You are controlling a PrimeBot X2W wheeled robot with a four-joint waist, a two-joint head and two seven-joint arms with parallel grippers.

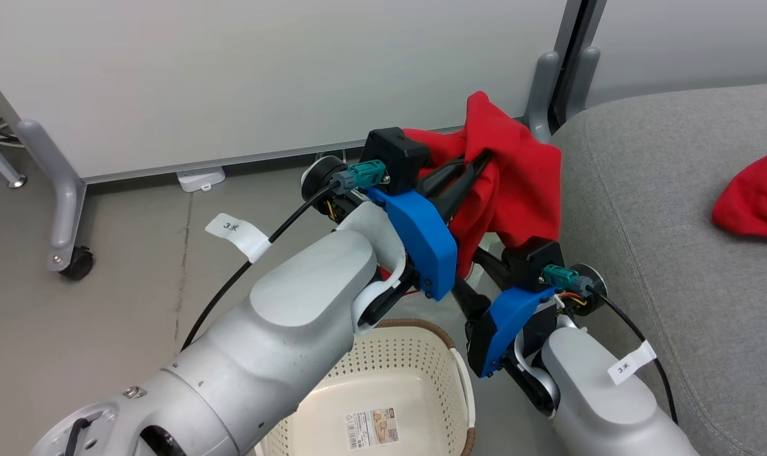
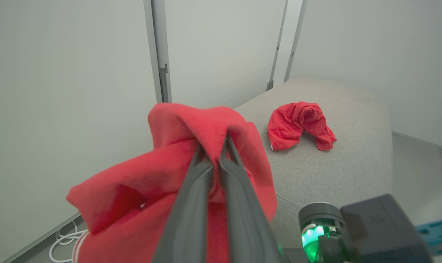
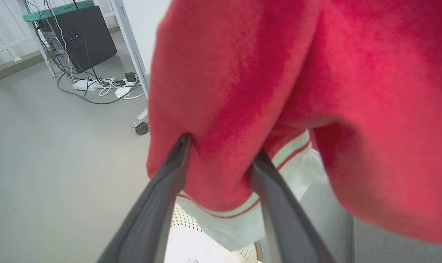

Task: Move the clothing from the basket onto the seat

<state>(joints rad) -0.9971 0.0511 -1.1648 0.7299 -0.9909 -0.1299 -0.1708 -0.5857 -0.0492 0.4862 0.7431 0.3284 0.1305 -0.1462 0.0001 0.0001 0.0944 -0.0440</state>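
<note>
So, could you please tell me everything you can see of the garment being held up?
The garment is soft red fabric with a white, red-striped band at its lower edge. It hangs bunched in the air above the basket, beside the seat. The left jaws are shut on its top fold; a lower fold sits between the right jaws, grip unclear.

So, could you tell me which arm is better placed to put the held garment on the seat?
Left, probably: the left gripper is shut on the garment beside the seat, while the right gripper merely stands open around it.
</note>
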